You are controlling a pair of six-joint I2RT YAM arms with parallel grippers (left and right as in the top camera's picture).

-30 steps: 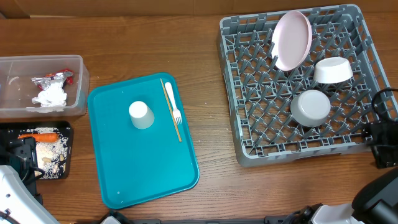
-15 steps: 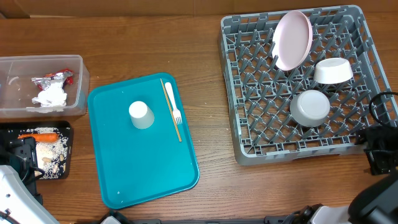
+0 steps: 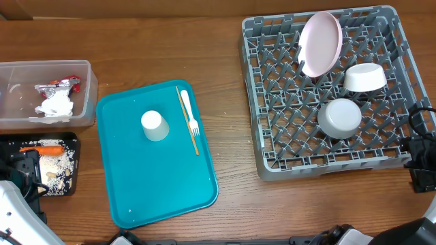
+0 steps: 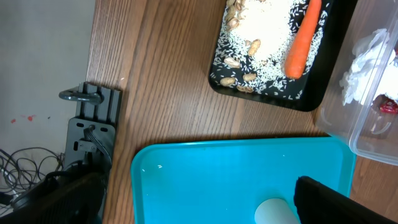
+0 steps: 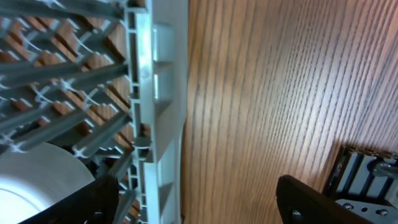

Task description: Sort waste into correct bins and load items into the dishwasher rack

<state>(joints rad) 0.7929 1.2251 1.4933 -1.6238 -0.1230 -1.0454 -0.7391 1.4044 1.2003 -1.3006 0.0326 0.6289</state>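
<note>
Our right gripper (image 5: 198,186) has drawn back toward four o'clock, beside the grey plastic dishwasher rack (image 3: 327,165); it and our left gripper (image 4: 199,186) gape wide, empty.

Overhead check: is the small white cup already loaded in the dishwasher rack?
No, the cup sits on the teal tray, left of the fork and well apart from the rack.

Bare table (image 3: 228,122) between teal tray (image 3: 157,197) and rack (image 3: 272,163).
</note>
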